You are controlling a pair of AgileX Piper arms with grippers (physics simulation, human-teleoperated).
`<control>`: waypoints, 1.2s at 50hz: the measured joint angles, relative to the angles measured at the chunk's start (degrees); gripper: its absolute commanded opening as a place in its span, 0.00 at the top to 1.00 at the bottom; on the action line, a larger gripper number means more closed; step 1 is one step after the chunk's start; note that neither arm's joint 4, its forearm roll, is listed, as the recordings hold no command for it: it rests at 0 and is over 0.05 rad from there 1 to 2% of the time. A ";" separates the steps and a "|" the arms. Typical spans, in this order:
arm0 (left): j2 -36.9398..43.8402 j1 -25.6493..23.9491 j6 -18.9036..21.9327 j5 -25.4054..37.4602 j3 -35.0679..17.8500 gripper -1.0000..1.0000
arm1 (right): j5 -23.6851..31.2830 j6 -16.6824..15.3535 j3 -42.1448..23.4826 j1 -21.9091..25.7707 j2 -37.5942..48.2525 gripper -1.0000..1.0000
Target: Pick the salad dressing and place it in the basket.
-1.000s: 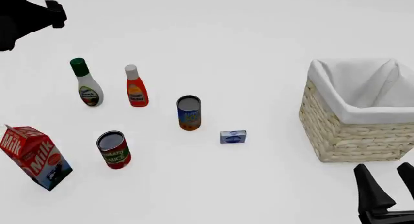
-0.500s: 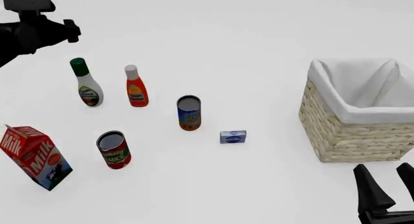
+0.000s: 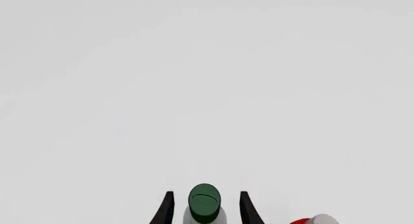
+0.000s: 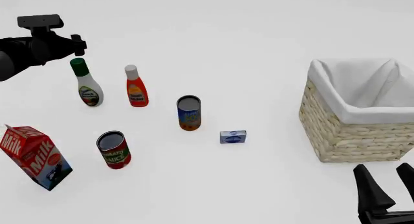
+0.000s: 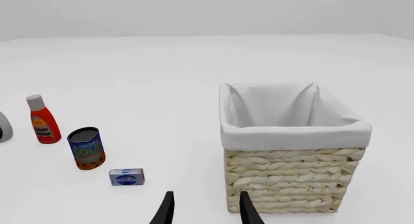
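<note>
The salad dressing (image 4: 87, 86), a white curvy bottle with a dark green cap, stands upright at the far left of the table. My left gripper (image 4: 79, 44) hovers just above and behind its cap. In the left wrist view the green cap of the salad dressing (image 3: 204, 203) sits between the spread fingers of that gripper (image 3: 206, 194), which is open and not touching it. The basket (image 4: 349, 136), woven with a white lining, stands at the right and holds nothing. Close in front of the basket (image 5: 291, 180), my right gripper (image 4: 387, 179) is open and holds nothing.
A red bottle with a white cap (image 4: 135, 88) stands right beside the dressing. A blue soup can (image 4: 189, 112), a small blue box (image 4: 233, 136), a tomato sauce can (image 4: 114, 150) and a tilted milk carton (image 4: 36, 156) occupy the left half.
My left arm has moved right and down toward the salad dressing's cap. The right arm and all the items have stayed still.
</note>
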 measured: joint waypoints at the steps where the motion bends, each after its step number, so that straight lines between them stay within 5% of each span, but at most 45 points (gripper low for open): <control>1: 0.17 0.02 -0.09 -0.09 0.06 0.00 | 0.01 -0.01 0.00 -0.01 0.00 0.00; 60: 8.27 0.38 -2.34 -2.41 -0.04 0.00 | 0.52 -0.47 -0.01 -0.12 0.00 0.00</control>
